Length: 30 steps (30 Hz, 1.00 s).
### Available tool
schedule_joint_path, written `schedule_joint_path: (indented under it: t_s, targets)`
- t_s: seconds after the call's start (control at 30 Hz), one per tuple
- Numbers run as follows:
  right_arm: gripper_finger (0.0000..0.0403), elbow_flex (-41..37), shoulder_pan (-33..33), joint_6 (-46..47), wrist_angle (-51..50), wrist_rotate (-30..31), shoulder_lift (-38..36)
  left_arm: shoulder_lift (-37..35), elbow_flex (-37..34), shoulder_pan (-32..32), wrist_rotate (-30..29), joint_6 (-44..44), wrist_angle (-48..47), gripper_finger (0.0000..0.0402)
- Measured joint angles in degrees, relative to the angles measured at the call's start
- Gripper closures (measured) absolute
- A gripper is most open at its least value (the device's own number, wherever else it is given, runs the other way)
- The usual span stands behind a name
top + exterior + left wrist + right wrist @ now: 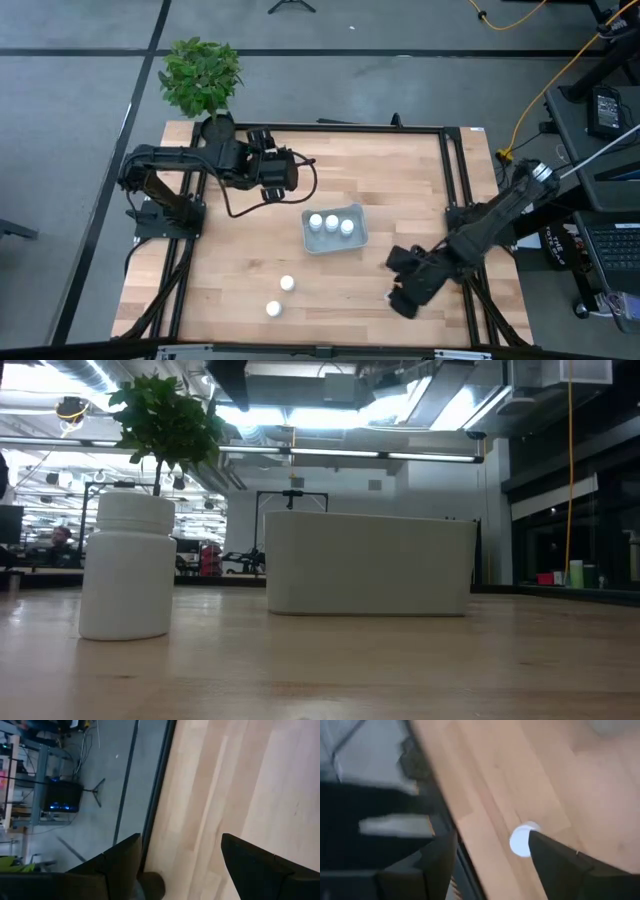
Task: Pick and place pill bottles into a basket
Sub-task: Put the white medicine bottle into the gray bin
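The pale basket (335, 228) stands mid-table with three white pill bottles (331, 222) upright inside it. It also shows in the low view (368, 565). Two more bottles stand on the wood near the front edge (287, 284) (273, 309). One bottle shows close in the low view (127, 565). My left gripper (278, 180) is open and empty at the far left, over bare wood (180, 865). My right gripper (402, 295) is open and empty near the front right. One bottle cap (520, 841) shows farther off, past its finger.
A potted green plant (203, 78) stands at the table's far left corner. A black metal frame (452, 170) runs along the table's edges. Bare wood lies between the basket and the two loose bottles.
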Motion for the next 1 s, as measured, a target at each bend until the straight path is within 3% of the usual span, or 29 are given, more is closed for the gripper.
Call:
schedule_joint_path:
  t_s: [0.13, 0.27, 0.6, 1.0]
  targets:
    - [0.0154, -0.09, -0.29, 14.59, -0.14, -0.02, 4.33, 0.0, -0.07, 1.14, 0.34, 1.53, 2.36, 0.0135]
    - [0.0154, -0.09, -0.14, 20.43, -0.49, -2.2, 7.74, 0.0, -0.09, 1.42, 2.05, 1.29, 3.04, 0.0135]
    - [0.0154, -0.07, 1.33, 24.84, -10.96, -5.4, 11.02, 0.0, -0.07, 0.83, 9.26, -8.17, 2.9, 0.0135]
    - [0.0154, 0.04, 2.44, 24.81, -5.53, -4.76, 11.85, 0.0, -0.07, -2.3, 12.03, -17.73, 2.71, 0.0135]
